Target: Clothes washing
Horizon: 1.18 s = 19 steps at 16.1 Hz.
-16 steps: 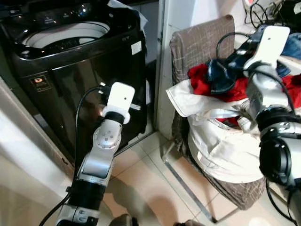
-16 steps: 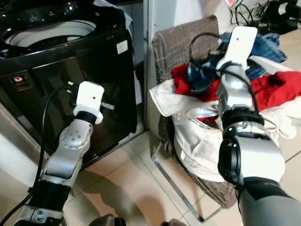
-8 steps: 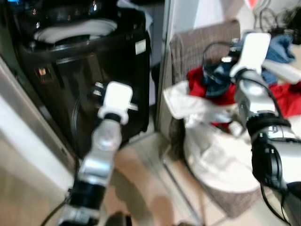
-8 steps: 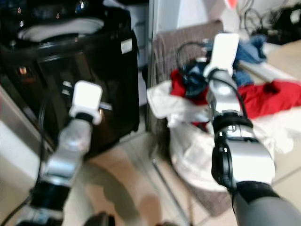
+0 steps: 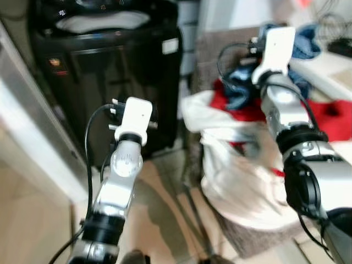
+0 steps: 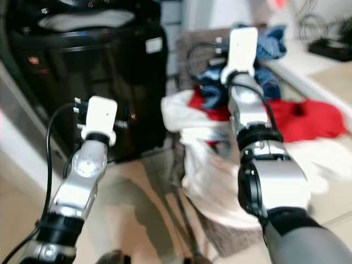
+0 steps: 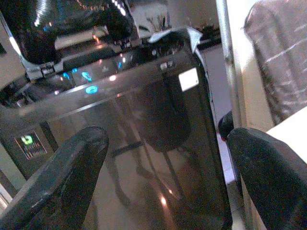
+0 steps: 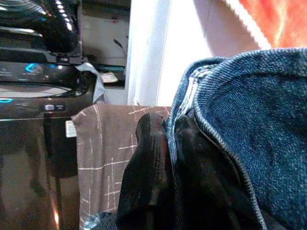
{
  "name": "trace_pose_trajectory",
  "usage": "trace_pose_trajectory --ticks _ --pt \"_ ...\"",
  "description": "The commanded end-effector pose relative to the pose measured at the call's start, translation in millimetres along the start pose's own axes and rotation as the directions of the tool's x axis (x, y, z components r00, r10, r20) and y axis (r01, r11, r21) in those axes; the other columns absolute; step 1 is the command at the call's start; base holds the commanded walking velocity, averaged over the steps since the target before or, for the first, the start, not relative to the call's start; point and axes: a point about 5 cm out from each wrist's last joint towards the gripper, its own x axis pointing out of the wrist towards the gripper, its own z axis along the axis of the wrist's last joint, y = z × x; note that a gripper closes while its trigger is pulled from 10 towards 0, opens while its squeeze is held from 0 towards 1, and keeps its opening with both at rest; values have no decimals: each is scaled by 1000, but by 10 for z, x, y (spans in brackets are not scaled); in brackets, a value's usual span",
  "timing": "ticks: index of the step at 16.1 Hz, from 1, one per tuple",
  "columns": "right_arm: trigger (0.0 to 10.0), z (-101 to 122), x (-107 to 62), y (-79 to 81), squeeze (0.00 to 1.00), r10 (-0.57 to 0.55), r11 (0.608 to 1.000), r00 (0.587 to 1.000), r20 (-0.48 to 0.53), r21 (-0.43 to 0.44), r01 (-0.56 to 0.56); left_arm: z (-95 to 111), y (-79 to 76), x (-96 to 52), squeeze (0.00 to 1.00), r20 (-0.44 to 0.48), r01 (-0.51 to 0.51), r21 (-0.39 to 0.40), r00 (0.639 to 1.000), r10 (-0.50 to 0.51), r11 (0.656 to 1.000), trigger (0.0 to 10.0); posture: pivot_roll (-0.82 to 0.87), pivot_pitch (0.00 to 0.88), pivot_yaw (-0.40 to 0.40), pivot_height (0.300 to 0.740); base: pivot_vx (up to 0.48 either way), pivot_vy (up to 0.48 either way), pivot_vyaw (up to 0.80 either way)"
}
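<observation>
Pale floor tiles [image 5: 165,192] lie under a glossy black washing machine [image 5: 110,82] on the robot's left, and its smooth front reflects the room like a mirror. Small blue lights glow on the control panel [image 7: 91,86], and the open top shows a pale round drum rim [image 5: 93,22]. A white door frame [image 8: 148,52] stands between the machine and a chair [image 8: 115,139] covered with brown cloth that has thin white lines.

On the chair is the clothes pile [image 5: 247,165]: a big white soft sheet hanging down in front, a red garment [image 6: 308,118] behind it, and blue denim jeans [image 8: 240,120] with rough weave and a thick seam on top. The right gripper [image 8: 175,182] is up at the top of the pile, and its two black fingers are pressed together with a fold of the jeans pinched between them.

The left gripper [image 7: 168,177] is held in front of the machine, near its shiny front, with fingers wide apart and nothing between them. Black cables [image 5: 91,143] run along both arms.
</observation>
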Motion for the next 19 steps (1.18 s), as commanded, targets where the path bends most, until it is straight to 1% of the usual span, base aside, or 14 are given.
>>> trace_pose_trajectory --ticks 1,4,5,6,7,9,11,12,14,15,16,17,18,19 --pt "0 49 18 81 337 33 999 999 24 8 -33 -18 70 23 0 -10 -38 19 999 38 999 10000 42 0 -39 740 0 0 0" --pt "0 -120 -37 111 353 23 998 999 -33 59 -21 -65 117 24 0 -31 -64 16 997 65 998 10000 40 0 -39 740 0 0 0" --pt "0 -269 -101 123 361 24 997 997 -75 74 -18 -96 164 25 0 -41 -78 9 996 79 997 10000 42 0 -42 740 0 0 0" --pt "0 -517 -224 138 384 27 995 988 -150 99 -12 -156 247 19 0 -63 -106 9 992 106 994 10000 45 0 -45 740 0 0 0" --pt "0 -724 -356 132 388 31 996 979 -203 94 -12 -210 334 6 0 -87 -140 5 986 140 990 10000 50 0 -42 740 0 0 0" --pt "0 -891 -494 100 400 24 998 973 -229 61 -11 -257 429 -19 0 -110 -186 0 977 185 983 10000 46 0 -40 740 0 0 0" --pt "0 -888 -503 120 412 40 998 975 -217 48 -30 -248 452 -37 0 -112 -235 1 966 234 972 10000 43 0 -33 740 0 0 0" --pt "0 -757 -414 164 490 58 998 983 -172 40 -52 -232 375 -27 0 -106 -219 17 970 220 976 10000 42 0 -27 740 0 0 0" --pt "0 -639 -341 199 475 78 997 988 -136 40 -73 -226 313 -12 0 -101 -185 10 978 185 983 10000 44 0 -25 740 0 0 0" --pt "0 -574 -309 233 349 101 995 989 -110 29 -98 -219 310 -5 0 -97 -180 4 979 179 984 10000 50 0 -29 740 0 0 0" --pt "0 -614 -306 256 0 106 994 982 -154 16 -104 -231 334 2 0 -100 -181 0 979 180 983 10000 54 0 -33 740 0 0 0" --pt "0 -631 -308 261 0 108 994 980 -170 18 -106 -236 341 4 0 -101 -182 0 978 181 983 10000 54 0 -33 740 0 0 0" --pt "10000 -644 -315 256 0 99 994 980 -172 55 -91 -242 373 13 0 -102 -191 5 976 191 982 10000 58 0 -37 740 0 0 0" --pt "10000 -588 -293 247 0 82 995 987 -140 60 -74 -238 407 23 0 -104 -205 -8 974 203 979 10000 61 0 -38 740 0 0 0"
